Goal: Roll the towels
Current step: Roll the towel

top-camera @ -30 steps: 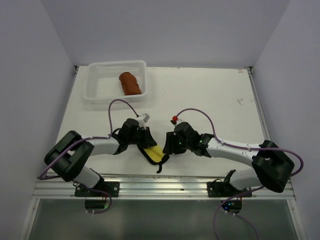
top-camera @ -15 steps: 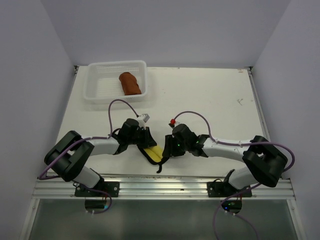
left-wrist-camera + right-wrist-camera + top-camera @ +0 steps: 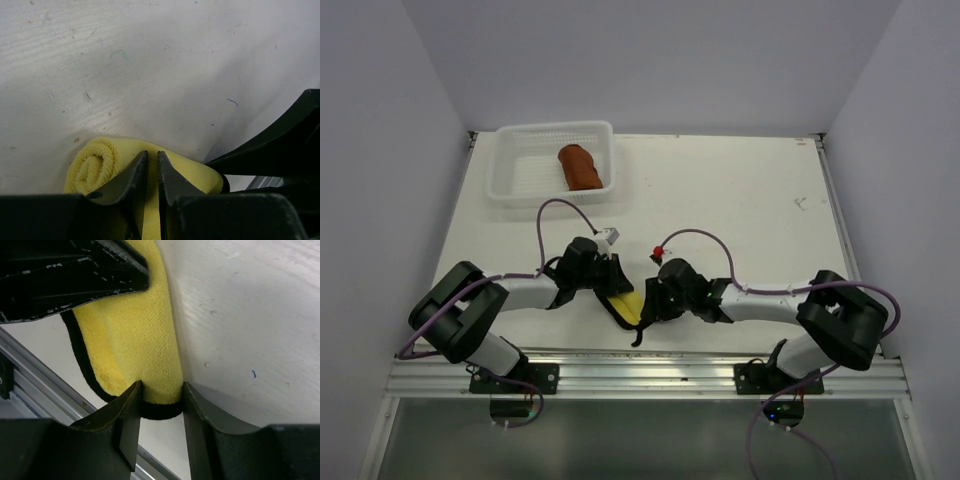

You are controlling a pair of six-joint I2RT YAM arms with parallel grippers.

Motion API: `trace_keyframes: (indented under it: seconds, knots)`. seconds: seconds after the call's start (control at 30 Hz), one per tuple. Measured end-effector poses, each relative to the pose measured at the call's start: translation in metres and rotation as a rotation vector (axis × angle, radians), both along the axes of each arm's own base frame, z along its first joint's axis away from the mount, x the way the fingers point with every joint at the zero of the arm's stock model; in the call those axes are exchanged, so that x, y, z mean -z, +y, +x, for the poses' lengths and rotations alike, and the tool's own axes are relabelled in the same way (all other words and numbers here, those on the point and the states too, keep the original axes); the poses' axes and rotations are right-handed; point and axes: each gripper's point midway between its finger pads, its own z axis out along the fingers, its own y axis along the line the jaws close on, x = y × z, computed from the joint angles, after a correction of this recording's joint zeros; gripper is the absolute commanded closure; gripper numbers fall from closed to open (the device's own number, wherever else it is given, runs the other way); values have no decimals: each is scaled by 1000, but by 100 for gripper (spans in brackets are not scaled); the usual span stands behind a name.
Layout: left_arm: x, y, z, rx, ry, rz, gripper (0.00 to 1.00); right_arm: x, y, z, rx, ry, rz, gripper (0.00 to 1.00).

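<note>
The yellow towel (image 3: 631, 308) lies partly rolled near the table's front edge, its black hem trailing toward the rail. In the left wrist view the roll's spiral end (image 3: 97, 167) shows. My left gripper (image 3: 152, 154) sits on top of the roll, its jaws nearly together on the cloth. My right gripper (image 3: 161, 387) straddles the towel's hemmed end (image 3: 160, 411), with both fingers touching its sides. In the top view the left gripper (image 3: 616, 290) and the right gripper (image 3: 647, 306) meet over the towel. The rust-brown towel (image 3: 581, 166) lies rolled in the white mesh basket (image 3: 520, 185).
The basket stands at the table's back left. The aluminium rail (image 3: 650, 370) runs along the front edge just below the towel. Side walls bound the table on the left and right. The left gripper's black body fills the right wrist view's top left (image 3: 75, 270).
My right gripper has come down until its fingers flank the yellow towel's hemmed end. The left gripper and the towel have stayed in place.
</note>
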Motion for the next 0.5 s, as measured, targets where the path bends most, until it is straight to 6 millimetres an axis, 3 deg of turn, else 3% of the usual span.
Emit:
trace_keyframes:
  seconds: [0.23,0.5]
  knots:
    - [0,0,0,-2,1,2,82,-1,14,-7,-48,-96,-48,98]
    - [-5,2,10,-27,13,50,74,-5,11,-1,-14,-201,-117,100]
